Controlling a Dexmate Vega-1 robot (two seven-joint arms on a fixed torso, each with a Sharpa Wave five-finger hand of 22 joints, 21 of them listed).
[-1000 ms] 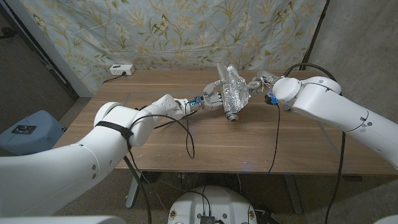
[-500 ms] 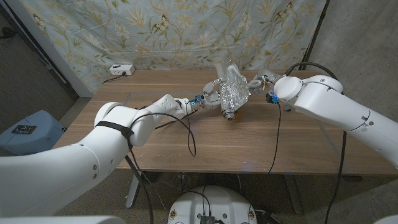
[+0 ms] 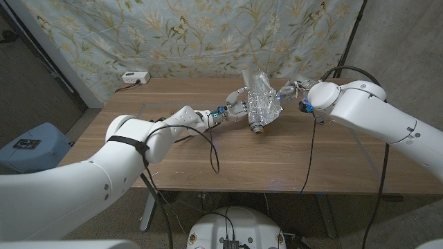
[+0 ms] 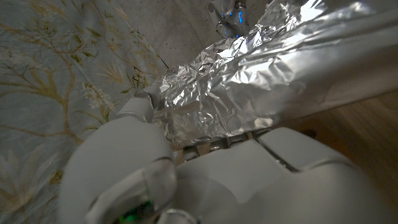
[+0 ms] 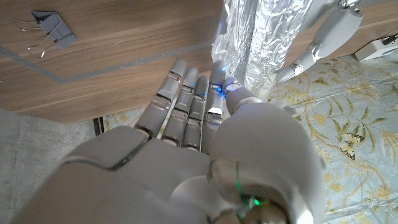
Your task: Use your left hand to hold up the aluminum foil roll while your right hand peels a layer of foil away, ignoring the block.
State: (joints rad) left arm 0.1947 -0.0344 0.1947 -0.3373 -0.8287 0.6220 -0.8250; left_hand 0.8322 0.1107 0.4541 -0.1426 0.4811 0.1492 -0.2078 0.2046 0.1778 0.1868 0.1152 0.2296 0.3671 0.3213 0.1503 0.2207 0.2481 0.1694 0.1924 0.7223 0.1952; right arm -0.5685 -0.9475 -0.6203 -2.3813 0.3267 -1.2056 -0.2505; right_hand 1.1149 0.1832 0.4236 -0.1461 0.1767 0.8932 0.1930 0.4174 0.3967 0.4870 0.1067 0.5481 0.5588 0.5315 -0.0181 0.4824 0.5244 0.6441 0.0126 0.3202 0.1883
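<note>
Foil roll: one aluminum foil roll is held tilted above the wooden table, over its far half and nearer the right edge; one end points down toward the wood, and a crinkled loose layer stands up from the top.

Left hand: the left hand is seen at the roll's left side; in the left wrist view its fingers are wrapped against the foil, so the roll is gripped.

Right hand: the right hand is placed just beside the roll on its right. In the right wrist view the fingers are stretched out straight and close together, with the tips at the foil's edge; whether foil is pinched cannot be told.

Binder clip: one grey clip is seen lying on the table in the right wrist view.

Backdrop: one flowered cloth is hung behind the far edge.

Socket strip: one white strip is seen at the far left corner.
</note>
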